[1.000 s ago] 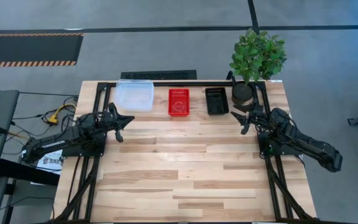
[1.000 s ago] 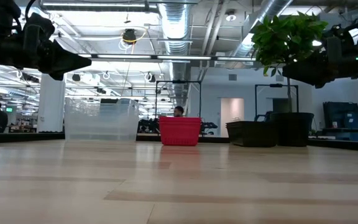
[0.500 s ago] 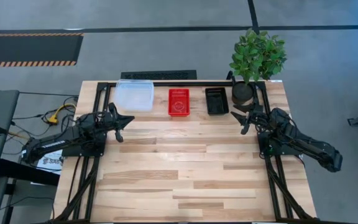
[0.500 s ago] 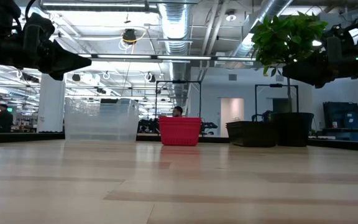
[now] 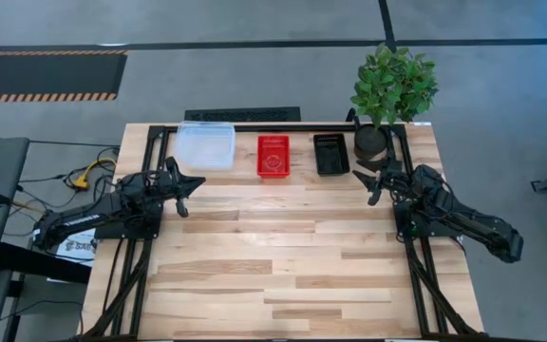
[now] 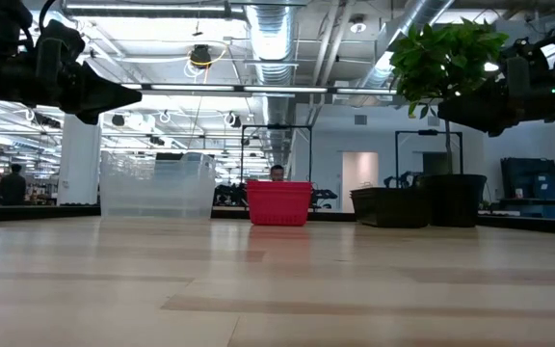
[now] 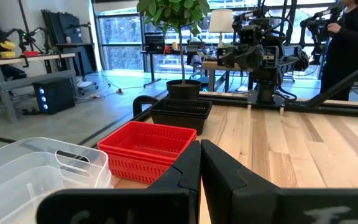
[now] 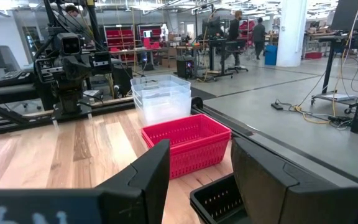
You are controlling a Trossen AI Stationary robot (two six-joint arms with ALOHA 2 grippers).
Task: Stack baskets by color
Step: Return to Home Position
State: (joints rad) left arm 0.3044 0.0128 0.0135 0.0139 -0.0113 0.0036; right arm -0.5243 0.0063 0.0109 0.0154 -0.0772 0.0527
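Three stacks of baskets stand in a row along the table's far edge, bottoms on the wood: clear translucent baskets (image 5: 206,145) at the left, red mesh baskets (image 5: 273,155) in the middle, black mesh baskets (image 5: 330,153) at the right. Each stack is nested. My left gripper (image 5: 189,186) hovers level above the table's left side, shut (image 7: 200,163), pointing toward the baskets. My right gripper (image 5: 371,187) hovers level at the right side, open (image 8: 197,165), nothing between its fingers.
A potted green plant (image 5: 387,95) stands at the far right corner beside the black baskets. The black frame rail (image 5: 254,126) runs along the far edge. The wide wooden tabletop (image 5: 283,256) lies bare in front of the baskets. People move in the room beyond.
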